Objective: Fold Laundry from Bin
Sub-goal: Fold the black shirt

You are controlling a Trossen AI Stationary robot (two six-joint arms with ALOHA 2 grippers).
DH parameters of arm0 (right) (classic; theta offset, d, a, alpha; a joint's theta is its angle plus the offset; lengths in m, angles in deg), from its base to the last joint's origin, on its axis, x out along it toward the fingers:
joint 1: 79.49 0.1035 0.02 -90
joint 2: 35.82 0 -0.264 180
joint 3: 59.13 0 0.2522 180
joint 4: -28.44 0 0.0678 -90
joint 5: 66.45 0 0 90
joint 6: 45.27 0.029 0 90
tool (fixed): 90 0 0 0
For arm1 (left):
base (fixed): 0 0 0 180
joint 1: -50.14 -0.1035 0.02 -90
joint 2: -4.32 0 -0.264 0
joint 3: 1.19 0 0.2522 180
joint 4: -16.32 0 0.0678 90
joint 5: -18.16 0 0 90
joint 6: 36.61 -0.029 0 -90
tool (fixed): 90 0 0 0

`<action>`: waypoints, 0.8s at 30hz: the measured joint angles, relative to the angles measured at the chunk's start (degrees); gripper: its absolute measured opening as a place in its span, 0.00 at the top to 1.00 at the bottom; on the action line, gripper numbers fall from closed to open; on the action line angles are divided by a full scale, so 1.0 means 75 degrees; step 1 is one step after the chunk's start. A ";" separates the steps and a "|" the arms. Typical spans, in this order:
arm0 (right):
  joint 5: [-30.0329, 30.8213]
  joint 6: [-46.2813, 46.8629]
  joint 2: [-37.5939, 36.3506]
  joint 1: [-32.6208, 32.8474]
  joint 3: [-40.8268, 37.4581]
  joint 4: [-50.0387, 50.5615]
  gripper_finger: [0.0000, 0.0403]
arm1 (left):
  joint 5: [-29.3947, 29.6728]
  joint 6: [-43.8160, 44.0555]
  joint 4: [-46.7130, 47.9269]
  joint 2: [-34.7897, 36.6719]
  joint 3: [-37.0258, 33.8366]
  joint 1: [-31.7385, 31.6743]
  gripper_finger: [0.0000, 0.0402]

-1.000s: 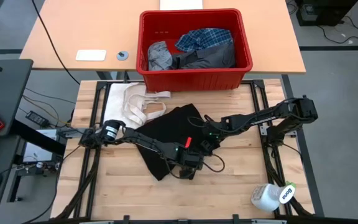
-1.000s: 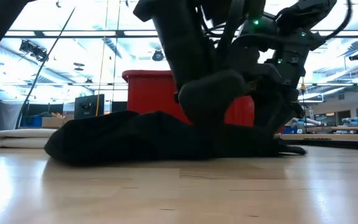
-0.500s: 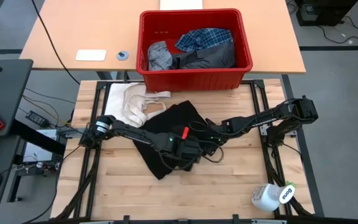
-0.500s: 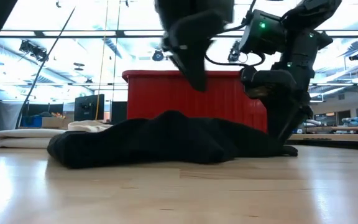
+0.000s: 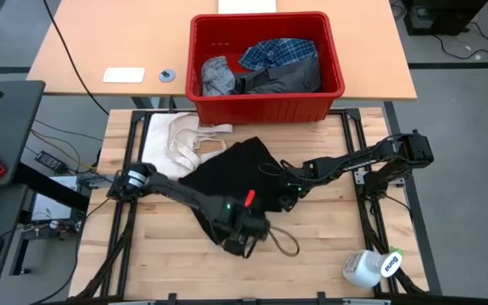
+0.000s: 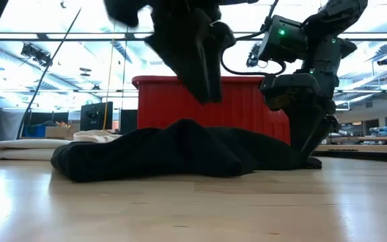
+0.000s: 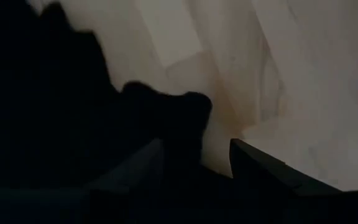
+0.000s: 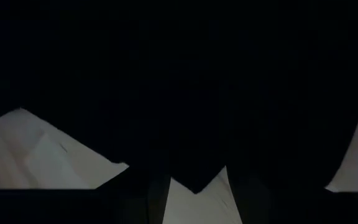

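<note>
The large black garment (image 5: 227, 174) lies crumpled on the wooden table, humped in the middle (image 6: 187, 128). My left gripper (image 5: 242, 233) hangs open above its near corner, clear of the cloth in the low view (image 6: 207, 91). In the left wrist view a lobe of black cloth (image 7: 188, 115) shows below the gripper's parted fingers. My right gripper (image 5: 285, 193) points down at the garment's right edge with its fingers apart (image 8: 194, 193). The red bin (image 5: 195, 68) behind the table holds a plaid shirt (image 5: 278, 52), a light grey piece (image 5: 217, 74) and a dark grey piece (image 5: 286, 78). My right gripper comes from above, its fingers slanting down at the black garment's right end (image 6: 311, 160). Table shows between the fingers, with the cloth's edge (image 8: 194, 168) just beyond them. The fingertips are lost against the black cloth, so I cannot tell whether they touch it.
A cream-white cloth with strap loops (image 5: 180, 140) lies at the table's far left. A white bottle (image 5: 371, 267) lies on its side at the near right corner. A dark cable loop (image 5: 285, 244) trails beside my left gripper. Bare wood shows along the near edge.
My left gripper has risen off the black garment, gone toward the table's near-left and rolled about its own axis. The garment's middle, under the gripper a second ago, still stands up in a hump.
</note>
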State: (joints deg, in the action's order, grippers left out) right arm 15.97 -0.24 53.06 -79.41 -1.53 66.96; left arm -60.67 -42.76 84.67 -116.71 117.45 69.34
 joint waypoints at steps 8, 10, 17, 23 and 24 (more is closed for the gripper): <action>0.0035 0.0055 -0.0003 -0.0015 0.0000 -0.0315 0.60 | 0.0684 -0.0455 -0.0802 -0.0515 -0.0189 0.0278 0.46; 0.0036 0.0058 -0.0003 -0.0015 0.0000 -0.0319 0.60 | 0.0353 -0.0553 -0.0796 -0.0641 -0.0186 0.0236 0.43; 0.0056 0.0061 -0.0004 -0.0015 0.0000 -0.0357 0.60 | 0.0466 -0.0695 -0.0756 -0.1004 -0.0192 0.0107 0.46; 0.0062 0.0058 -0.0006 -0.0015 0.0000 -0.0396 0.60 | 0.0489 -0.0635 -0.0805 -0.1138 -0.0197 -0.0023 0.68; 0.0059 0.0058 -0.0006 -0.0015 0.0000 -0.0393 0.60 | 0.0490 -0.0552 -0.0852 -0.1129 -0.0175 -0.0050 0.75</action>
State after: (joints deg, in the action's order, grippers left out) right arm 16.42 0.20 53.02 -79.52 -1.53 64.01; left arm -56.99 -46.90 78.29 -125.17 116.13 68.97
